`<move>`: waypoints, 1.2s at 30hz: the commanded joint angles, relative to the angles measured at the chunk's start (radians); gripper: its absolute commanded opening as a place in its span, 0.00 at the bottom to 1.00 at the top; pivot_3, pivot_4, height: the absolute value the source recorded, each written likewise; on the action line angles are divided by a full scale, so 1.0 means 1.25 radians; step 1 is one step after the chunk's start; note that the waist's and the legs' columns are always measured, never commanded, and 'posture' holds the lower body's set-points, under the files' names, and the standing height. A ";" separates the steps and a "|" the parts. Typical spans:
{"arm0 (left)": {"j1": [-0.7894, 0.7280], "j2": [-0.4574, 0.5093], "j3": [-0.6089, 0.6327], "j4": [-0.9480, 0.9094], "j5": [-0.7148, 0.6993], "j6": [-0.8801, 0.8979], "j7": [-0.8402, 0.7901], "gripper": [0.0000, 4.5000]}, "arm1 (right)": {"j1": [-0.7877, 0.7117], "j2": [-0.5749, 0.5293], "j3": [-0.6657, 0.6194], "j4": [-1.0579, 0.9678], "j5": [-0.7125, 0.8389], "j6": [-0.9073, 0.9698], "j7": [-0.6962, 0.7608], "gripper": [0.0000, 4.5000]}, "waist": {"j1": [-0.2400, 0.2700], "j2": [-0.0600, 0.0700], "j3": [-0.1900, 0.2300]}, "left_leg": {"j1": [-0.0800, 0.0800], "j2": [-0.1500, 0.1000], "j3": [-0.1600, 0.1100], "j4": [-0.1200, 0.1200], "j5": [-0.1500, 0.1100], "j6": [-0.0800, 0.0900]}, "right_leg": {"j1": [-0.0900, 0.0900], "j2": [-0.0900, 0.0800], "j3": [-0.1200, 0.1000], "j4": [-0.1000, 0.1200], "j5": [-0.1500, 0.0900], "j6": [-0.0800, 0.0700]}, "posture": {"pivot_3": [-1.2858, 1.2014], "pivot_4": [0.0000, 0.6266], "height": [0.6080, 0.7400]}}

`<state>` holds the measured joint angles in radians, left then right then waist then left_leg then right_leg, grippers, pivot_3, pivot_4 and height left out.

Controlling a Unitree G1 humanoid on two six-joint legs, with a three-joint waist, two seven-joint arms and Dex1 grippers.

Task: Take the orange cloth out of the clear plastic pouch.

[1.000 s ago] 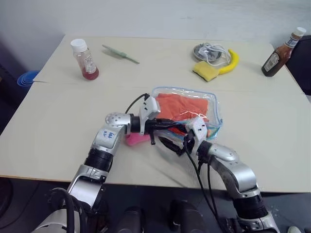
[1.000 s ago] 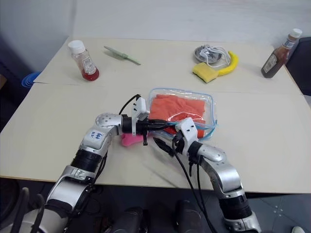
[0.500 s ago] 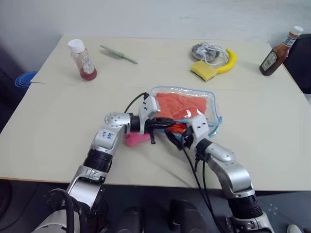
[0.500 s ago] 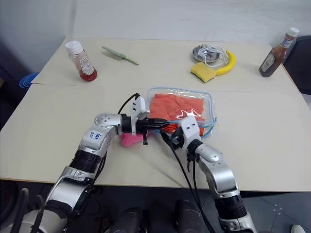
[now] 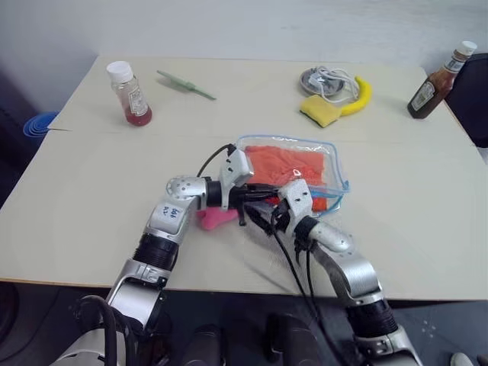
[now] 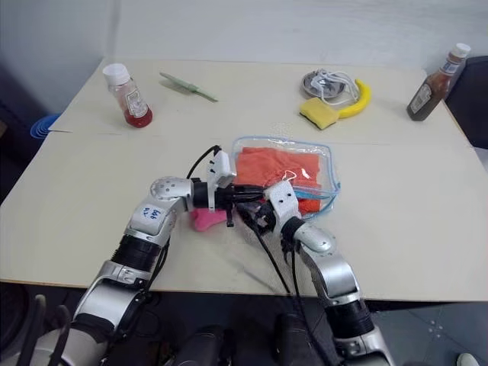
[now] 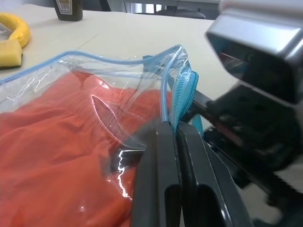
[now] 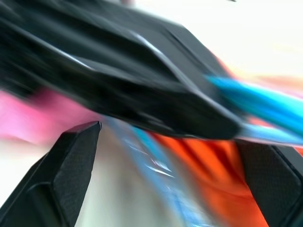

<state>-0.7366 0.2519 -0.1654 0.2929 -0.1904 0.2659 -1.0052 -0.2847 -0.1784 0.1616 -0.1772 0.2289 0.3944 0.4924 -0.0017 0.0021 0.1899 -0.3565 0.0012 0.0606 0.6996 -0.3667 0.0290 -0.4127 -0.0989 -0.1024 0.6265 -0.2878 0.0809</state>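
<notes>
My left gripper (image 7: 176, 135) is pinched tight on the blue-trimmed near edge of the clear plastic pouch (image 5: 335, 164) at mid-table, its long axis running left–right. The orange cloth (image 5: 293, 164) lies flat inside. My right gripper (image 6: 257, 216) – fingers spread wide, holding nothing – sits just beside that near edge.

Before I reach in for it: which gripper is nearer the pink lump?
Left. The left gripper reaches just over the pink lump; the right gripper sits farther off, at the pouch mouth.
</notes>
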 commanded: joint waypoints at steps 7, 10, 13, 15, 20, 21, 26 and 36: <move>0.002 0.010 0.015 -0.031 -0.018 -0.006 0.010 0.00 | 0.077 -0.027 -0.105 -0.125 0.081 0.045 -0.024 1.00 | 0.001 0.000 0.000 | 0.000 0.000 0.000 0.000 0.000 0.000 | 0.000 -0.001 0.000 0.000 0.000 0.000 | 0.52 0.24 1.00; 0.012 0.012 0.014 -0.048 -0.022 0.001 0.013 0.00 | 0.083 -0.041 -0.106 -0.123 0.040 0.032 -0.056 1.00 | 0.000 0.000 0.000 | 0.000 0.000 0.000 0.000 0.000 0.000 | 0.000 -0.001 0.000 0.000 0.000 0.000 | 0.52 0.24 1.00; 0.027 0.014 0.011 -0.069 -0.026 0.010 0.011 0.00 | 0.069 -0.046 -0.082 -0.106 -0.020 0.000 -0.089 1.00 | -0.001 0.000 0.000 | 0.000 0.000 0.000 0.000 0.000 0.000 | 0.000 -0.001 0.001 0.000 0.000 0.000 | 0.52 0.24 1.00; 0.032 0.015 0.009 -0.077 -0.027 0.014 0.011 0.00 | 0.058 -0.055 -0.056 -0.093 -0.066 -0.027 -0.097 1.00 | -0.001 0.000 0.000 | 0.000 0.000 0.000 0.000 0.000 0.000 | 0.000 -0.001 0.001 0.000 0.000 0.000 | 0.52 0.24 1.00; 0.035 0.018 0.011 -0.094 -0.033 0.028 0.013 0.00 | 0.017 -0.072 0.000 -0.045 -0.185 -0.085 -0.135 1.00 | -0.001 0.000 0.000 | 0.000 0.000 0.000 0.000 0.000 0.000 | 0.000 -0.001 0.001 0.000 0.000 0.000 | 0.52 0.24 1.00; 0.036 0.020 0.011 -0.100 -0.035 0.033 0.014 0.00 | 0.007 -0.076 0.010 -0.033 -0.204 -0.093 -0.137 1.00 | -0.001 0.000 0.000 | 0.000 0.000 0.000 0.000 0.000 0.000 | 0.000 -0.001 0.001 0.000 0.000 0.000 | 0.52 0.24 1.00; 0.042 0.025 0.011 -0.123 -0.042 0.051 0.019 0.00 | -0.023 -0.094 0.052 0.007 -0.245 -0.122 -0.102 1.00 | -0.001 0.000 0.000 | 0.000 0.000 0.000 0.000 0.000 0.000 | 0.000 -0.001 0.001 0.000 0.000 0.000 | 0.52 0.24 1.00; 0.022 0.025 0.011 -0.107 -0.042 0.048 0.021 0.00 | -0.073 -0.121 0.078 0.077 -0.280 -0.062 -0.053 1.00 | -0.001 0.000 0.000 | 0.000 0.000 0.000 0.000 0.000 0.000 | 0.000 -0.001 0.001 0.000 0.000 0.000 | 0.52 0.24 1.00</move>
<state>-0.6885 0.2849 -0.1634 0.1831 -0.2203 0.3364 -0.9767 -0.3683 -0.3257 0.2581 -0.0948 -0.1000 0.2972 0.4254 -0.0027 0.0021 0.1899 -0.3564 0.0017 0.0609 0.6993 -0.3668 0.0289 -0.4131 -0.1001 -0.1017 0.6263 -0.2879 0.0808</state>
